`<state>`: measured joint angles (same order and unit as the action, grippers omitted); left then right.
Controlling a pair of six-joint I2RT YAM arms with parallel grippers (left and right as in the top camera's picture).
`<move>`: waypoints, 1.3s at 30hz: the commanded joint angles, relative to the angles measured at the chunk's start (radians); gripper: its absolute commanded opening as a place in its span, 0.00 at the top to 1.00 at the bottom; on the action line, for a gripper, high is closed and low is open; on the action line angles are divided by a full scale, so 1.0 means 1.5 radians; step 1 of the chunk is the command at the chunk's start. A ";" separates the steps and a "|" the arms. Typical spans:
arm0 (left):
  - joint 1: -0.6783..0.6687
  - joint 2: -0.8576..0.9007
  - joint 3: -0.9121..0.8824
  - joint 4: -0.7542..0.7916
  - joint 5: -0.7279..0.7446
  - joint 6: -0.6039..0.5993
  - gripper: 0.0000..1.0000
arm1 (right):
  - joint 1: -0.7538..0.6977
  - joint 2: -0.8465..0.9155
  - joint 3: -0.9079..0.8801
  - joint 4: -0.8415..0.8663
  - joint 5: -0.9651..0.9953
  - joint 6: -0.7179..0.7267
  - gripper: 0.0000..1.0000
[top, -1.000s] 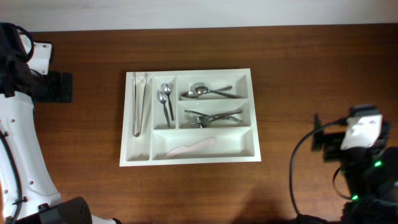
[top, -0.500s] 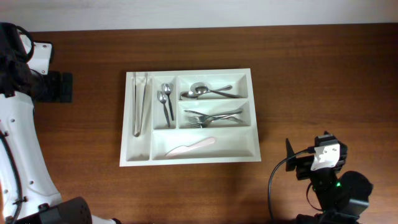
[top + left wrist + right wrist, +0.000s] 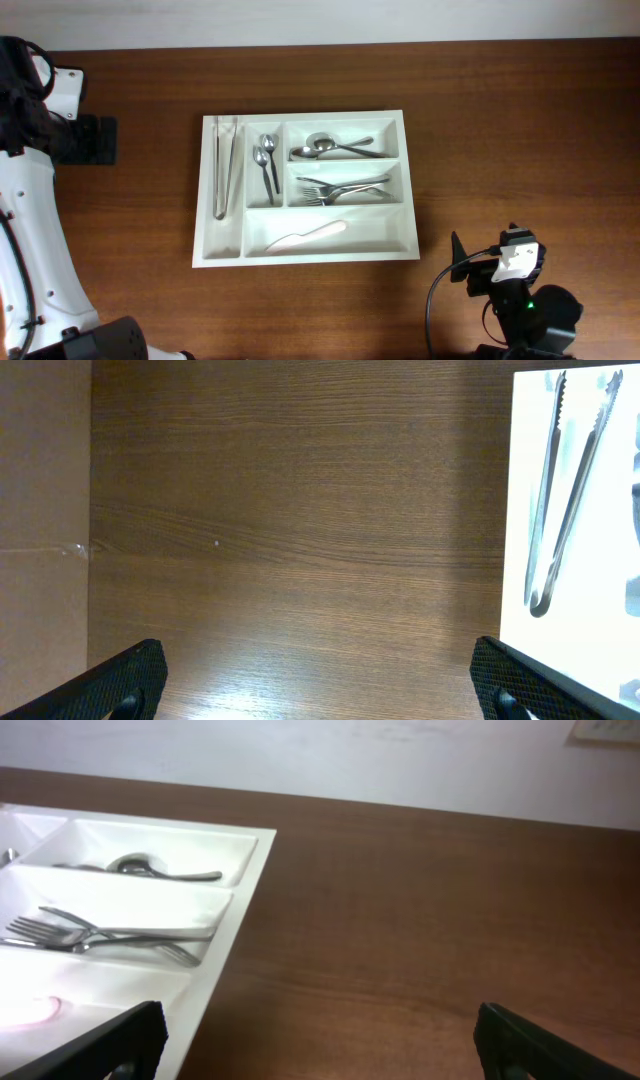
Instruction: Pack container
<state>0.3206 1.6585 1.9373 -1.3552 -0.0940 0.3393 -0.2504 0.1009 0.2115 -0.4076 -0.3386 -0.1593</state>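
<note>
The container [image 3: 380, 232] sat flat near the middle of the tabletop [image 3: 520, 120], and neither arm touched it. Your left pincer [image 3: 320, 685] was spread wide with nothing between its fingers, over bare wood off the container's left side. Its wrist view caught only the container's edge and the tongs [image 3: 565, 490] lying in the long narrow compartment there. Your right pincer [image 3: 320, 1040] was equally wide open and empty. It was low off the container's lower right corner in the overhead view, apart from it.

Beside the tongs, two small spoons [image 3: 266, 160] lay in the shorter narrow compartment. Larger spoons [image 3: 335, 148] lay in the top wide compartment and forks [image 3: 342, 187] in the middle one. The bottom wide compartment held a pale utensil [image 3: 305, 236], perhaps a knife, though it was too faint against the white plastic for me to tell.
</note>
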 commanded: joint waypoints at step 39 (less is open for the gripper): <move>0.003 -0.009 0.008 0.000 0.005 -0.009 0.01 | 0.001 -0.065 -0.062 0.003 -0.004 0.007 0.01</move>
<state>0.3206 1.6585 1.9373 -1.3548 -0.0940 0.3393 -0.2508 0.0147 0.1280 -0.4099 -0.3393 -0.1570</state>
